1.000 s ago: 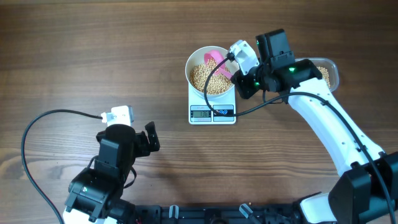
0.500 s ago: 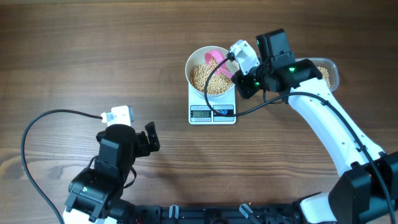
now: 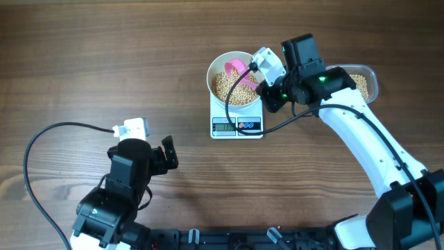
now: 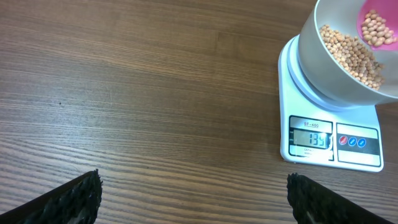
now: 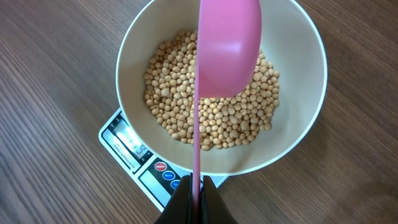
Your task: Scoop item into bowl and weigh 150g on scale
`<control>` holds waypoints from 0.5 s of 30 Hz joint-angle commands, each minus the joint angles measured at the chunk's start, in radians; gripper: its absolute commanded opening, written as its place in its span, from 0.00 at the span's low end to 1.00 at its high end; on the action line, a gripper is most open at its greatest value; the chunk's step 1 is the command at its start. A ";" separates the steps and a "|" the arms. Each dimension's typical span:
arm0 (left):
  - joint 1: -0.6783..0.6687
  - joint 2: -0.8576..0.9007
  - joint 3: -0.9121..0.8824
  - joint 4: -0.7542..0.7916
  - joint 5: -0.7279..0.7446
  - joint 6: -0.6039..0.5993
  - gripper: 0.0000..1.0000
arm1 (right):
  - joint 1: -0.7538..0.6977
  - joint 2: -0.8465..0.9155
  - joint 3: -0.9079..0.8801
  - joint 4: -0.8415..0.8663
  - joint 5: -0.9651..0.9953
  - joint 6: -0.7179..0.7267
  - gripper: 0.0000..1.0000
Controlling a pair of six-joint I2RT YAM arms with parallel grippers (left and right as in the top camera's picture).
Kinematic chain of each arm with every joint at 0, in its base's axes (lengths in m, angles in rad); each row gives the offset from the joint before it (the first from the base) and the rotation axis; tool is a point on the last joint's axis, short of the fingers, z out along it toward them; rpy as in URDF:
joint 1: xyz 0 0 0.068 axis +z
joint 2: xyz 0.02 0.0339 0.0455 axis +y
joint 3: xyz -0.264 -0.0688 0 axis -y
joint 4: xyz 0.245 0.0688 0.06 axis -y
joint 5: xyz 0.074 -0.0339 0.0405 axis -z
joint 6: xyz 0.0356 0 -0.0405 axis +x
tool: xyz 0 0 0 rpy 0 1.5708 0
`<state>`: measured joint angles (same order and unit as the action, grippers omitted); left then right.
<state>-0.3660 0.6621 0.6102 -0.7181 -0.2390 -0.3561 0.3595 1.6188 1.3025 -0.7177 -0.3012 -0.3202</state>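
The right hand (image 5: 193, 198) has carried the pink scoop (image 3: 236, 67) slightly leftward over the bowl (image 3: 211, 78).

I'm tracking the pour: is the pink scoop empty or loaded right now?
Loaded: the left wrist view shows beans lying in the pink scoop above the bowl.

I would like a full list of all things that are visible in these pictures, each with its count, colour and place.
table: one, dark brown wood, under everything
scale: one, white, right of the table's centre, display lit
bowl: one, white, on the scale
beans: many, beige, in the bowl; a few in the scoop
scoop: one, pink, over the bowl
tub: one, clear, right of the bowl, beans inside, partly hidden by the arm
left gripper: one, black, open, empty, over bare table
right gripper: one, black, shut on the scoop's handle
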 commanded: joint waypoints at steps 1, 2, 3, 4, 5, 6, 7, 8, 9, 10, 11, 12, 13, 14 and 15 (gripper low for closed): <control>0.006 -0.001 -0.006 0.002 -0.013 0.011 1.00 | 0.004 -0.025 0.027 0.003 0.021 -0.017 0.04; 0.006 -0.001 -0.006 0.002 -0.013 0.011 1.00 | 0.004 -0.028 0.027 0.004 0.010 -0.015 0.04; 0.006 -0.001 -0.006 0.002 -0.013 0.011 0.99 | 0.004 -0.028 0.027 0.007 0.013 -0.018 0.04; 0.006 -0.001 -0.006 0.002 -0.013 0.011 1.00 | 0.004 -0.028 0.027 0.015 0.016 -0.016 0.04; 0.006 -0.001 -0.006 0.002 -0.013 0.011 1.00 | 0.004 -0.035 0.027 0.023 0.009 0.002 0.04; 0.006 -0.001 -0.006 0.002 -0.013 0.011 1.00 | 0.004 -0.036 0.027 0.029 0.010 0.014 0.04; 0.006 -0.001 -0.006 0.002 -0.013 0.011 1.00 | 0.004 -0.035 0.027 0.028 0.014 0.014 0.04; 0.006 -0.001 -0.006 0.002 -0.013 0.011 1.00 | 0.003 -0.035 0.027 0.029 0.013 0.014 0.04; 0.006 -0.001 -0.006 0.002 -0.013 0.011 1.00 | 0.003 -0.035 0.027 0.028 0.013 0.018 0.04; 0.006 -0.001 -0.006 0.002 -0.013 0.011 1.00 | 0.003 -0.035 0.027 0.028 0.012 0.038 0.04; 0.006 -0.001 -0.006 0.002 -0.013 0.011 1.00 | 0.003 -0.035 0.027 0.027 0.003 0.044 0.05; 0.006 -0.001 -0.006 0.002 -0.013 0.011 1.00 | 0.003 -0.035 0.027 0.028 -0.003 0.059 0.04; 0.006 -0.001 -0.006 0.002 -0.013 0.011 1.00 | 0.003 -0.035 0.027 0.028 -0.011 0.061 0.04; 0.006 -0.001 -0.006 0.002 -0.013 0.011 1.00 | 0.003 -0.035 0.027 0.028 -0.010 0.061 0.04; 0.006 -0.001 -0.006 0.002 -0.013 0.011 1.00 | 0.003 -0.035 0.027 0.028 -0.010 0.061 0.04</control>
<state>-0.3660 0.6621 0.6102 -0.7181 -0.2390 -0.3561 0.3595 1.6115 1.3025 -0.6949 -0.2943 -0.2806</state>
